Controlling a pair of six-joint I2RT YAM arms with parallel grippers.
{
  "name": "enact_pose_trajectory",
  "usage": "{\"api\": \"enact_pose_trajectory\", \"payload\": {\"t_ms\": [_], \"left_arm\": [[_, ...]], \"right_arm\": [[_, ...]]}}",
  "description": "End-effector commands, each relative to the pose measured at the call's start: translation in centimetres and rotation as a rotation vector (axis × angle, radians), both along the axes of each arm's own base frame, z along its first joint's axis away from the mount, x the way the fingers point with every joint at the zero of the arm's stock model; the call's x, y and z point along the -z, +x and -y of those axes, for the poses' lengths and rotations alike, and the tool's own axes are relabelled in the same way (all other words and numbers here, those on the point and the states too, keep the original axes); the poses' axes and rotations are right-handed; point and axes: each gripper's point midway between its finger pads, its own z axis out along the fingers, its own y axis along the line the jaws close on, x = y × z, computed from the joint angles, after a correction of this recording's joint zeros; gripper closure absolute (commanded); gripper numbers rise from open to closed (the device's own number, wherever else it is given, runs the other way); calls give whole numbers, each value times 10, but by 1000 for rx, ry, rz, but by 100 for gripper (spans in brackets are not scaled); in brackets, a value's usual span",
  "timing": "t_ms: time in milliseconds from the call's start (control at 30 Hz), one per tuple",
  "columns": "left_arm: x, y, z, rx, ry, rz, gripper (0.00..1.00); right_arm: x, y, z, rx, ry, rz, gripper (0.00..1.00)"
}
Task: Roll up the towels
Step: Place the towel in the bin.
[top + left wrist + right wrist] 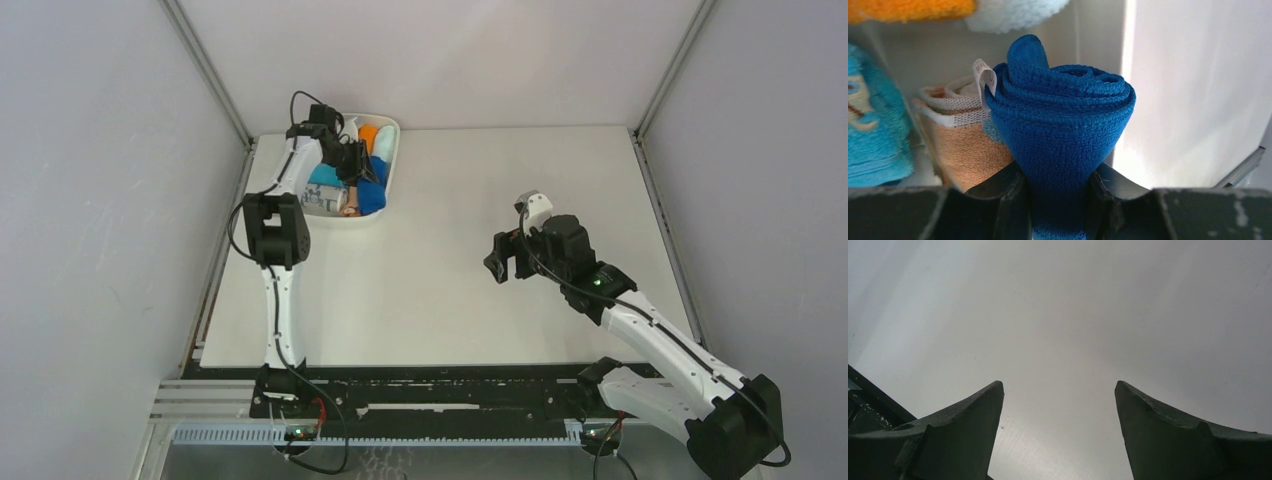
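The left claw (1060,186) is pinching the blue towel (1063,115), its two fingers (998,192) pressed into the cloth from either side low down. The towel rises straight out in front of the claw as a tight upright roll, and its spiral end and a small white label (984,80) show at the top. Just to the left of the claw's grip and a little beyond it, touching the blue roll, lies the peach towel (965,145), also wound up. Further left is a turquoise roll (873,135). Past them, against the far wall of the tray (923,52), sit an orange roll (908,9) and a pale roll (1013,12). From overhead, the blue roll appears to be at the tray's right side, though whether it rests on the tray floor I cannot tell. The right claw (1058,440) is spread wide with nothing between its fingers, and only bare table (1073,315) lies ahead of it, well apart from the tray. By my reading both towels are rolled. What seems left is to let go of the blue one so it sits beside the peach one without uncoiling.
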Motion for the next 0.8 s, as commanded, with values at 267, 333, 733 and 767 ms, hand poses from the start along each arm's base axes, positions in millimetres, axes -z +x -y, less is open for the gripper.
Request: {"api": "enact_pose_trajectory", "payload": {"t_ms": [267,333,733,767], "left_arm": [[15,10,-51,-13,345,46,61],[18,12,-54,-21,406,55,60],[34,18,-30,-16,523,91,52],[36,19,-31,-26,547,93,51]], "right_arm": [[3,3,-5,-26,7,-5,20],[4,3,-6,-27,7,-8,20],[12,3,-10,-45,8,-39,21],[13,3,-11,-48,8,-44,22]]}}
